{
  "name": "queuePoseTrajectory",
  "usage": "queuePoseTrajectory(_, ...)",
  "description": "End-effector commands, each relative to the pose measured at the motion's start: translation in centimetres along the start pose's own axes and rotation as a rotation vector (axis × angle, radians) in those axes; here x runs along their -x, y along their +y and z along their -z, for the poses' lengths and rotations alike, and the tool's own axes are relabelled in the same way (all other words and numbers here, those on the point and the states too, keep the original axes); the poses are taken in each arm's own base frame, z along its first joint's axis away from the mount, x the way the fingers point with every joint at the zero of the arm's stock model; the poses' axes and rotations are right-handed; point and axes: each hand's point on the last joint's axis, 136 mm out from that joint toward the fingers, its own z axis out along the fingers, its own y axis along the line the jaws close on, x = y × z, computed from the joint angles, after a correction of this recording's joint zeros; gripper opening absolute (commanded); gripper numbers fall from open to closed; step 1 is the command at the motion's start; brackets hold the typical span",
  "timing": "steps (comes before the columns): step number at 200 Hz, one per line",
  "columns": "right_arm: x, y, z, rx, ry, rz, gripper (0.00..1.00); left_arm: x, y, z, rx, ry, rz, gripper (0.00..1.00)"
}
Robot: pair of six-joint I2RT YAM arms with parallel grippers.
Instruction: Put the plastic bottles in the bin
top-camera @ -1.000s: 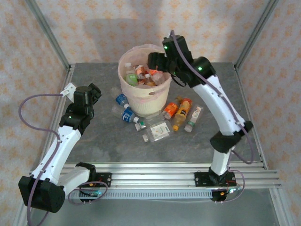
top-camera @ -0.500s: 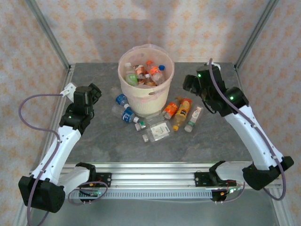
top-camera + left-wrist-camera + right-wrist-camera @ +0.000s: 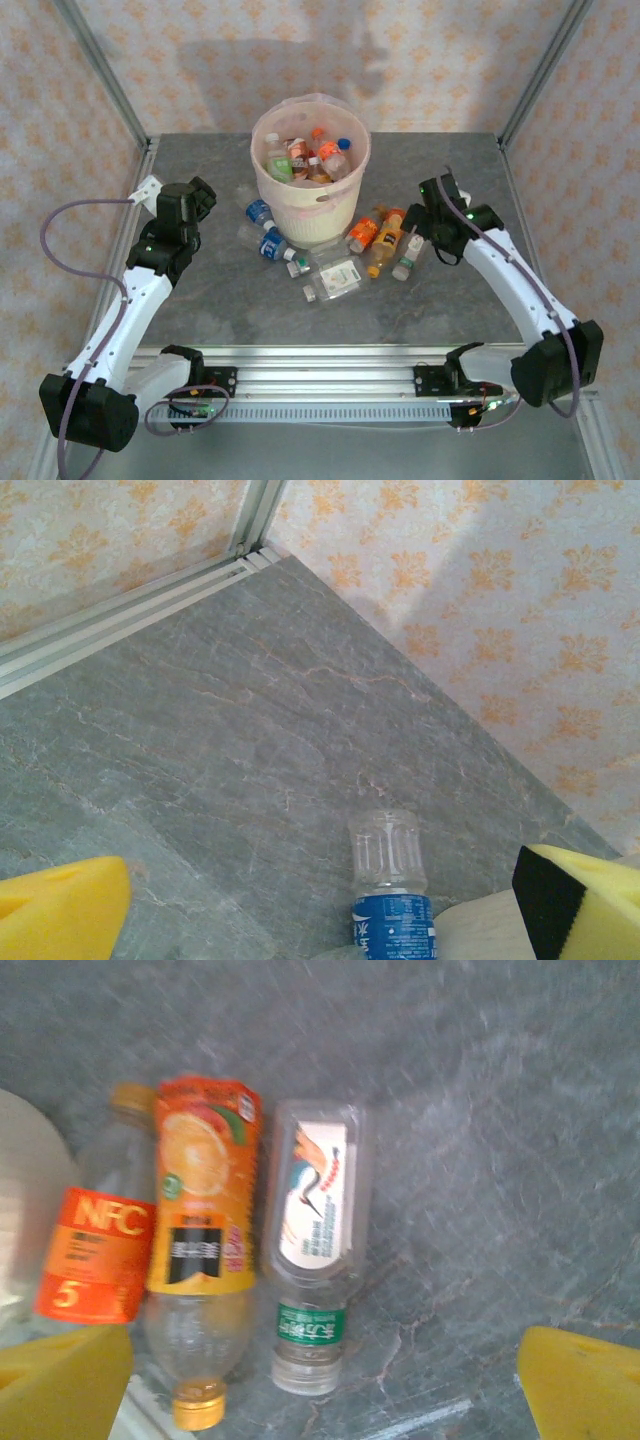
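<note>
From the top view, taking 12 o'clock as the far wall, I see the bin [image 3: 310, 218] standing upright at the far middle of the table [image 3: 200, 300], with several plastic bottles [image 3: 305, 155] already piled inside its pink liner.

More bottles lie on the table around its foot. At about 4 o'clock from the bin there are three side by side: an orange NFC bottle [image 3: 363, 232], an orange-labelled juice bottle [image 3: 387, 238] and a clear bottle with a white label [image 3: 410, 255]. At 6 to 8 o'clock lie two blue-labelled bottles [image 3: 265, 230], a flat clear bottle [image 3: 335, 275] and a small green-capped one [image 3: 297, 268].

My right gripper [image 3: 425, 212] hangs just at 3 o'clock of that orange trio. On its wrist camera the right gripper [image 3: 322, 1385] is spread wide and holds nothing, with the NFC bottle [image 3: 95, 1255], the juice bottle [image 3: 200, 1260] and the white-label bottle [image 3: 315, 1250] lying touching one another, the last two with their caps toward me.

My left gripper [image 3: 195, 195] sits at 9 o'clock of the bin, well apart from it. Its wrist view shows the left gripper [image 3: 320, 910] wide and empty, above a blue-labelled bottle [image 3: 392, 880] lying on the table.
</note>
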Motion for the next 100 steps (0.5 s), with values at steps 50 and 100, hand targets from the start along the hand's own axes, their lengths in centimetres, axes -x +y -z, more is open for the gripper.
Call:
queuePoseTrajectory(50,-1.9,0.4,-6.4,-0.04,0.156,0.005,0.99,0.3,0.3,-0.1,0.027,0.004,0.015,1.0)
queuePoseTrajectory(100,-1.5,0.5,-9.2,-0.06,0.198,0.012,0.98,0.2,0.4,-0.3,0.034,0.003,0.011,1.0)
